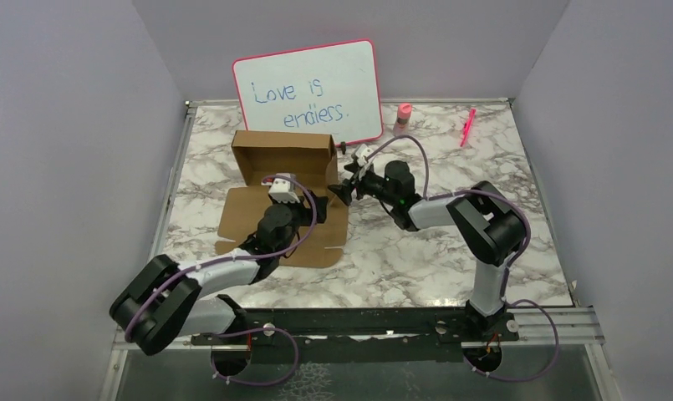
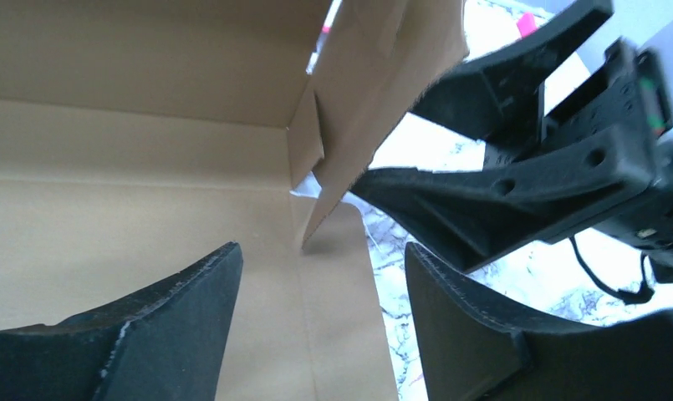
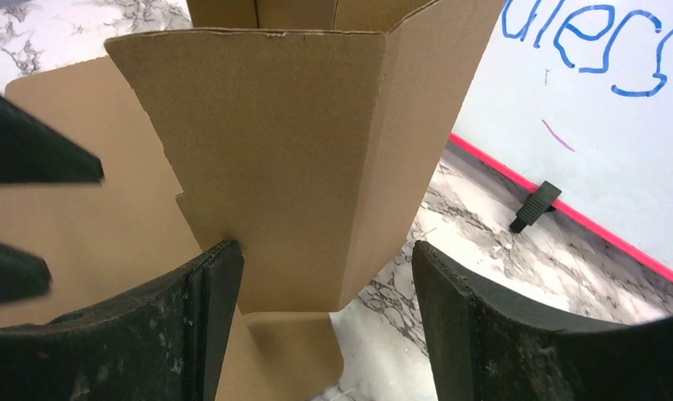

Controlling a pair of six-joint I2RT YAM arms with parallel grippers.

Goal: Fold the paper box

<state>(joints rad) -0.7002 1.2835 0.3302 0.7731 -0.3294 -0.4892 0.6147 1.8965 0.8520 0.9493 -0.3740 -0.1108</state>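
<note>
The paper box [image 1: 266,221] is brown cardboard, its base flat on the marble table with the back wall [image 1: 284,154] standing up. My left gripper [image 1: 309,203] is open above the base's right edge [image 2: 341,334], nothing between its fingers [image 2: 165,326]. The right side flap [image 2: 383,75] stands tilted up just ahead of it. My right gripper [image 1: 347,185] is open at that flap [image 3: 291,150] from the outside. Its left finger [image 3: 207,317] touches the flap's lower edge and its right finger [image 3: 492,334] is over the table.
A pink-framed whiteboard [image 1: 308,88] leans at the back, its black foot [image 3: 535,205] close to the box. A pink bottle [image 1: 404,117] and a pink marker [image 1: 467,125] lie at the back right. Grey walls close in both sides.
</note>
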